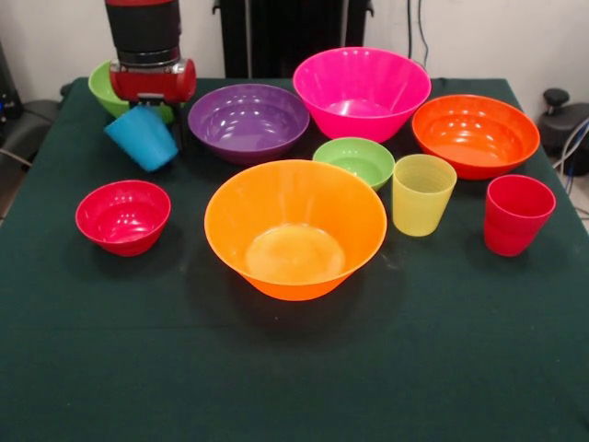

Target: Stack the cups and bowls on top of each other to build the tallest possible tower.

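At the far left of the dark green cloth-covered surface (pixel 294 387) we find the red and black arm's end effector (pixel 147 115) with a small translucent blue plastic cup (pixel 142 138) tilted beneath it, apparently resting on the cloth. We judge the cup not to be held, though the fingers are hidden behind it and their spread cannot be read. Just behind the arm, a lime green glossy bowl (pixel 103 87) is partly covered.

No stacking is evident. Every other piece stands singly on the surface: a purple round plastic bowl (pixel 248 120), a large pink bowl (pixel 361 90), a red-orange bowl (pixel 475 133), a small green bowl (pixel 354 161), a large orange bowl (pixel 294 228) at the centre, and a small red bowl (pixel 122 216) near the left. A yellow-green translucent cup (pixel 422 193) stands upright just right of the orange bowl, and a red translucent cup (pixel 517 214) stands apart to its right. Some neighbours sit close, none nested.

Our assessment: the task is at its opening step. No cup is in transit; the tower has no base laid, and all ten pieces await placement.
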Robot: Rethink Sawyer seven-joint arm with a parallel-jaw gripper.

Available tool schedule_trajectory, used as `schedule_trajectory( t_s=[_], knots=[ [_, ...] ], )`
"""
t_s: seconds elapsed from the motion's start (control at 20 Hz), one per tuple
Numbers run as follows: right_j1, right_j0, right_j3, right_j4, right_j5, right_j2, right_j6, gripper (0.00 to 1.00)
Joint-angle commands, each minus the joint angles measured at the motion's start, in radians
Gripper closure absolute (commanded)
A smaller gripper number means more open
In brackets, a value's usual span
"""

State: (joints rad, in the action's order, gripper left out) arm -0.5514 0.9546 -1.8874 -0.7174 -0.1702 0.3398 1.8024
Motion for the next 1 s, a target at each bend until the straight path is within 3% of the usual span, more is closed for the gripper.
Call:
schedule_trajectory(
  t_s=[0.05,0.55,1.0],
  knots=[
    [0.037,-0.031,0.08,0.009,-0.041,0.079,0.005,0.0],
    [0.036,-0.074,0.078,0.01,-0.015,0.051,0.045,0.0],
    [0.044,-0.112,0.039,-0.011,0.069,-0.016,0.102,0.0]
  ],
)
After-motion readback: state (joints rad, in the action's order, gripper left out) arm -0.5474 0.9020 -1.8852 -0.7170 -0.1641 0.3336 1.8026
